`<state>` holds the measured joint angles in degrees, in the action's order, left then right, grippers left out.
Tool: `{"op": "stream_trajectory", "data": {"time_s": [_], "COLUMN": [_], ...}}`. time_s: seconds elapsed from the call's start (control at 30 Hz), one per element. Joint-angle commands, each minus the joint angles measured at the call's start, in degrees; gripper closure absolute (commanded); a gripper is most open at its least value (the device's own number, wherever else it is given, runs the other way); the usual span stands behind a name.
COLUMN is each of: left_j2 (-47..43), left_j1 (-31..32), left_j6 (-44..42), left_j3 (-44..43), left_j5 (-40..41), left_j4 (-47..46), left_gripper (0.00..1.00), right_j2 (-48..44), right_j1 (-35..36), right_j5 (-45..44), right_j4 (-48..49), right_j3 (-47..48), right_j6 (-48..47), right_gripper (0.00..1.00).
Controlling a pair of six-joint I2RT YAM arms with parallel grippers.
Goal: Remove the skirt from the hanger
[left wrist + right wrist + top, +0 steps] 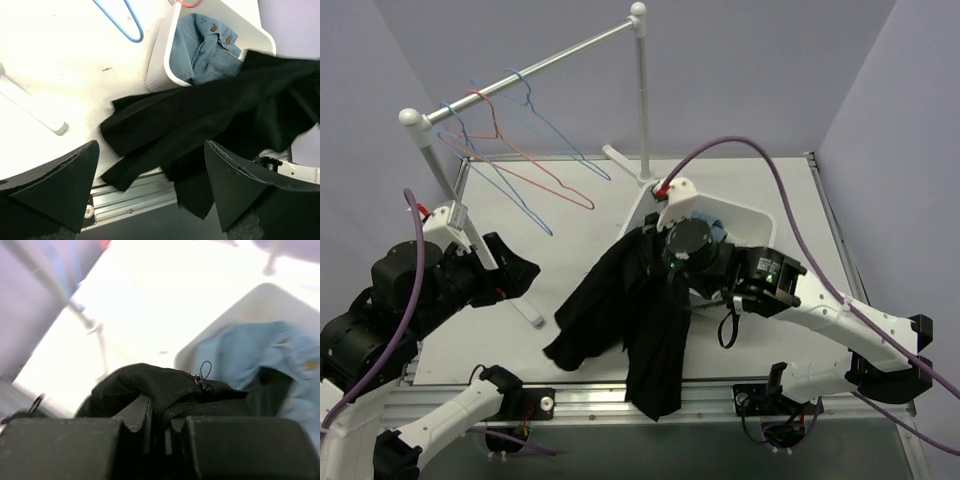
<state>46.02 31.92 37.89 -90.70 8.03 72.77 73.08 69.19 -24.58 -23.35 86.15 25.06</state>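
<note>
Pinching black skirt (630, 310) with right gripper (157, 415) at frame centre, by white tub (750, 218); holding left gripper (150, 150) wide, empty, at left

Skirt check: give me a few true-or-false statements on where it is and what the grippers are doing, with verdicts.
1. The right gripper is shut on the skirt. True.
2. The skirt hangs on a blue hanger. False: the blue hanger is bare, and the skirt hangs in the air from the right gripper.
3. The left gripper is open and holds nothing. True.
4. The tub is empty. False: a denim garment lies in it.
</note>
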Motion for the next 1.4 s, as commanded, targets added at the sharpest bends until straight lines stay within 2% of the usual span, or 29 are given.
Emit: {"op": "stream_trajectory", "data": {"time_s": [0.0,0.17,0.2,0.3,0.43,0.53,0.67,0.73,0.87,1.03,1.07,1.1,1.23,1.37], "left_j2": [1.5,1.9,1.6,0.9,-0.1,-0.5,-0.6,-0.5,-0.6,-0.8,-0.8,-0.6,0.4,1.9], "left_j1": [0.0,0.0,0.0,0.0,0.0,0.1,0.0,0.0,0.0,0.0,0.0,0.0,0.0,0.1], "left_j6": [-1.4,-1.8,-1.8,-1.2,-0.4,-0.1,0.3,0.2,0.0,0.3,0.3,0.2,-0.2,-0.4], "left_j3": [0.1,-1.1,-1.2,-0.6,0.5,0.8,0.9,0.9,1.4,2.9,3.0,3.2,3.7,3.8], "left_j5": [-2.8,-2.5,-2.6,-2.8,-3.2,-3.3,-3.4,-3.5,-3.5,-3.7,-3.8,-4.0,-4.8,-5.9], "left_j4": [-5.0,-4.3,-3.9,-3.3,-2.9,-2.7,-2.6,-2.5,-2.5,-3.4,-3.7,-3.9,-4.7,-6.4], "left_gripper": [0.05,0.05,0.05,0.05,0.05,0.05,0.05,0.05,0.05,0.05,0.05,0.05,0.05,0.05], "right_j2": [0.8,3.6,5.0,8.5,14.4,18.8,21.7,21.8,18.0,11.7,8.1,6.1,-1.4,-5.5], "right_j1": [-7.5,-15.1,-19.1,-24.4,-32.5,-34.8,-36.6,-36.7,-36.7,-36.7,-36.6,-36.7,-36.7,-36.7], "right_j5": [-6.0,-6.4,-5.5,-2.8,1.5,3.0,6.8,9.3,12.3,13.8,14.1,14.4,11.8,8.4], "right_j4": [-5.9,-5.9,-5.6,-4.6,-4.0,-3.5,-2.0,-1.6,0.3,1.1,2.5,3.7,6.0,2.0], "right_j3": [5.2,12.7,16.5,22.9,37.0,45.4,49.9,49.6,42.5,28.0,25.4,19.9,12.7,10.1], "right_j6": [-4.0,-9.1,-10.8,-13.6,-17.8,-19.4,-18.3,-17.9,-16.5,-15.0,-14.6,-14.4,-14.0,-15.0], "right_gripper": [1.00,1.00,1.00,1.00,1.00,1.00,1.00,1.00,1.00,1.00,1.00,1.00,1.00,1.00]}}
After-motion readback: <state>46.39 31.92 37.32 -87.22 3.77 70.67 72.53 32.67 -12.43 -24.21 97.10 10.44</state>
